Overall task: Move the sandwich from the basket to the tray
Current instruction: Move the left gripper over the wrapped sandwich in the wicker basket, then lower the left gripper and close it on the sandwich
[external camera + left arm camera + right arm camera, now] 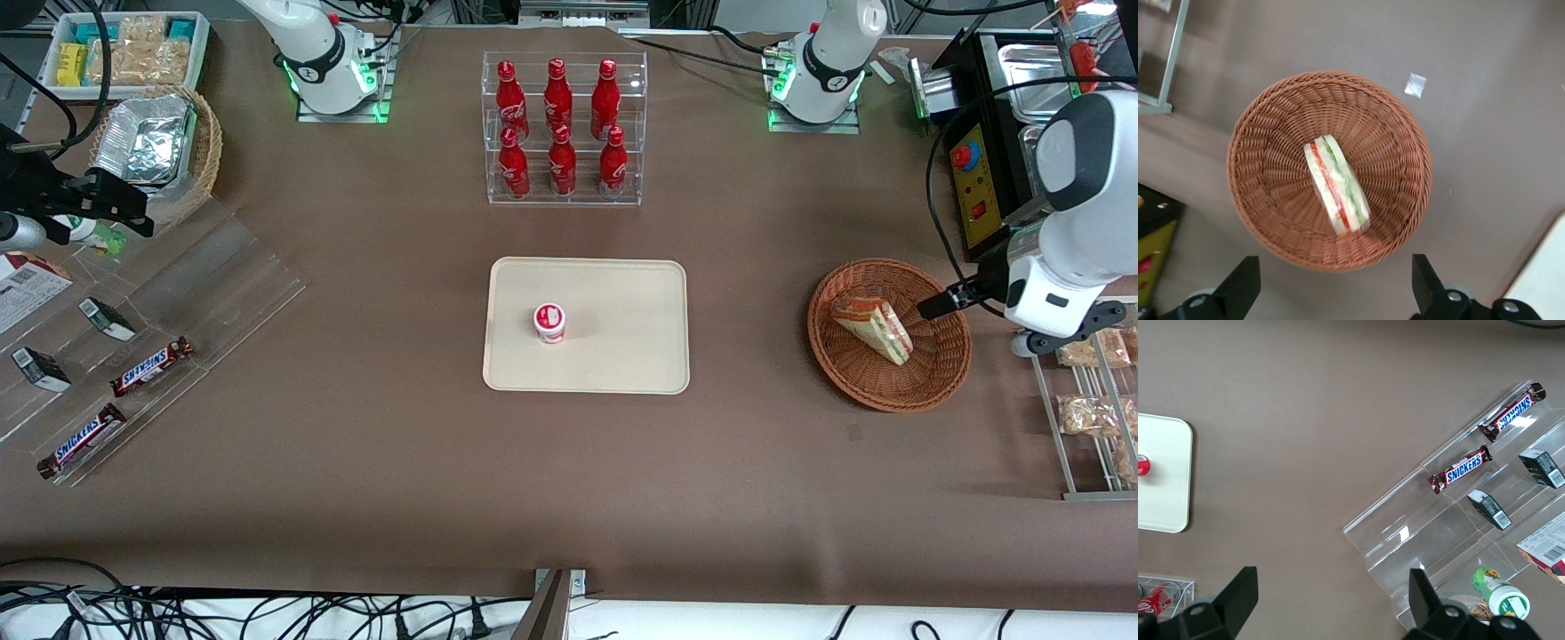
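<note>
Brown tabletop: open pincer (1331, 293), tips cropped, above sandwich (1336, 185) in basket (1258, 167).

My tool (933, 307) hangs spread wide over the rim of the round reddish-brown wicker basket (889, 391), nothing between it and the wrapped triangular sandwich (874, 328) inside. From basket to flat cream plastic tray (622, 356) I see only bare brown table (756, 373). On the tray, a small red-and-white lidded cup (549, 322) takes one spot.
</note>
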Robot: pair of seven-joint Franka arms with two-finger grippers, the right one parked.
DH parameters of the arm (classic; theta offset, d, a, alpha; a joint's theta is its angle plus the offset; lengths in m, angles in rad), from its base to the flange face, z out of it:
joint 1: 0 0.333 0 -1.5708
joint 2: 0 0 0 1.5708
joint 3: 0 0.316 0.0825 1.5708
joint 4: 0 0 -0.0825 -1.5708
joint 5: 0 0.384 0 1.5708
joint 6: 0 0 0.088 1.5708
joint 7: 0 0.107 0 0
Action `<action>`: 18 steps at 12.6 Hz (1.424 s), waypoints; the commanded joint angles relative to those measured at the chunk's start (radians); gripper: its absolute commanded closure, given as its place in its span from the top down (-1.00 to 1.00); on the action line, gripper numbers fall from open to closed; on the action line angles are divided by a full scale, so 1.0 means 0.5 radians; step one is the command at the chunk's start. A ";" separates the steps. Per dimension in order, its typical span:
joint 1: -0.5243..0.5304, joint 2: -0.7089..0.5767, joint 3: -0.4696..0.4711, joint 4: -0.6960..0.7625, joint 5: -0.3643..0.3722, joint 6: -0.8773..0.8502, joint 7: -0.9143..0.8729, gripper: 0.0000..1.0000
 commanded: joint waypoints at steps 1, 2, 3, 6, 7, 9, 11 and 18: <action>0.003 -0.137 -0.006 -0.341 0.044 0.308 -0.256 1.00; 0.003 -0.143 -0.006 -0.436 0.044 0.440 -0.360 1.00; 0.003 -0.137 -0.006 -0.516 0.044 0.571 -0.467 1.00; 0.003 -0.128 -0.006 -0.746 0.047 0.906 -0.551 1.00; 0.003 -0.116 -0.006 -0.783 0.047 0.974 -0.551 1.00; 0.006 -0.070 -0.006 -0.829 0.047 1.078 -0.588 1.00; 0.006 -0.039 -0.006 -0.872 0.047 1.180 -0.609 1.00; 0.021 0.182 -0.003 -0.906 0.044 1.517 -0.628 1.00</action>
